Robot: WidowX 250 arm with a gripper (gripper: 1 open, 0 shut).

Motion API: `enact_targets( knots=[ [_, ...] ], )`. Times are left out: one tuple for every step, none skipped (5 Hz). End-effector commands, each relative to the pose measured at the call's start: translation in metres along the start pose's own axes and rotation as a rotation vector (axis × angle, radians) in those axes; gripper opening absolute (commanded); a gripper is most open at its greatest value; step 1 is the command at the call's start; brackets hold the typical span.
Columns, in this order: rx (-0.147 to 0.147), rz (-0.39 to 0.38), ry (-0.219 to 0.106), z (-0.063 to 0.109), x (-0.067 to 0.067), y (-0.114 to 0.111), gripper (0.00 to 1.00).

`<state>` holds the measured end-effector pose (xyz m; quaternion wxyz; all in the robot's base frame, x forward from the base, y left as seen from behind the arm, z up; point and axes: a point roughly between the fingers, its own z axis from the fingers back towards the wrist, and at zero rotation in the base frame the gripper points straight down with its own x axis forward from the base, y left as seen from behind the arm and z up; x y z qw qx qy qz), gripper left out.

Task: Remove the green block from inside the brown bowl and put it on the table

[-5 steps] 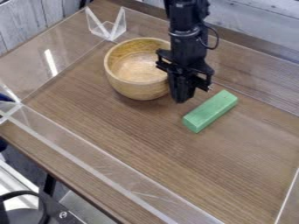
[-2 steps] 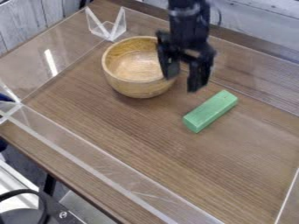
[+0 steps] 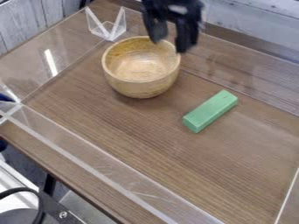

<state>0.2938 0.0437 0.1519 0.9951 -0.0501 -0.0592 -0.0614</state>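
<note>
The green block lies flat on the table, to the right of the brown bowl and apart from it. The bowl's inside shows only bare wood. My gripper hangs high at the top of the view, above the bowl's far rim, pointing down. Its dark fingers stand wide open with nothing between them. It is well clear of the block.
A small clear plastic stand sits at the back left behind the bowl. Low clear acrylic walls edge the tabletop at the left and front. A pale plank wall runs behind the table.
The gripper has risen from just left of the block and drifted toward the back, over the bowl, with its fingers spread wider. The block and the bowl have stayed where they were.
</note>
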Motion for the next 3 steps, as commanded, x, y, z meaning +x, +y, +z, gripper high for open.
enact_targets(
  knots=[
    [0.040,0.023,-0.091,0.038,0.003,0.022,1.00],
    [0.058,0.055,-0.089,0.044,-0.004,0.042,1.00],
    [0.075,0.072,-0.076,0.040,-0.004,0.058,1.00]
  ],
)
